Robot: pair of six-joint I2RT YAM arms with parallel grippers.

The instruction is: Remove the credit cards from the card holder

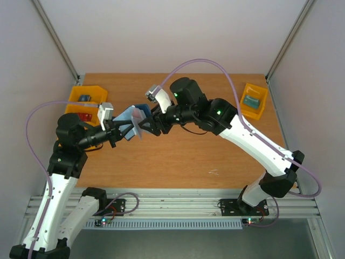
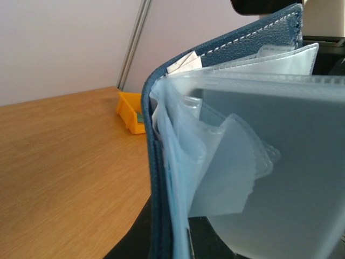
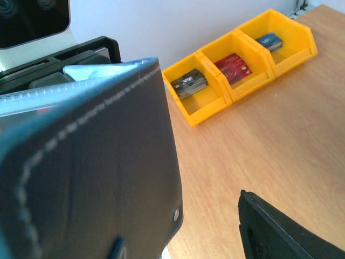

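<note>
The card holder [image 1: 132, 120], navy with a pale blue inside, hangs open above the table between both arms. My left gripper [image 1: 118, 131] is shut on its spine edge; in the left wrist view the navy cover [image 2: 153, 189] and the clear plastic sleeves [image 2: 237, 162] fill the right of the frame. A pale corner, perhaps one of the credit cards [image 2: 183, 62], peeks out behind the sleeves. My right gripper [image 1: 147, 125] stands open at the other flap. Its one visible finger [image 3: 280, 232] is apart from the dark cover [image 3: 108, 178]; the other finger is hidden.
Three joined yellow bins [image 3: 213, 102] holding cards stand at the table's back left [image 1: 86, 97]. Another yellow bin [image 1: 253, 101] sits at the back right. Bare wood [image 1: 178, 162] lies below the raised holder.
</note>
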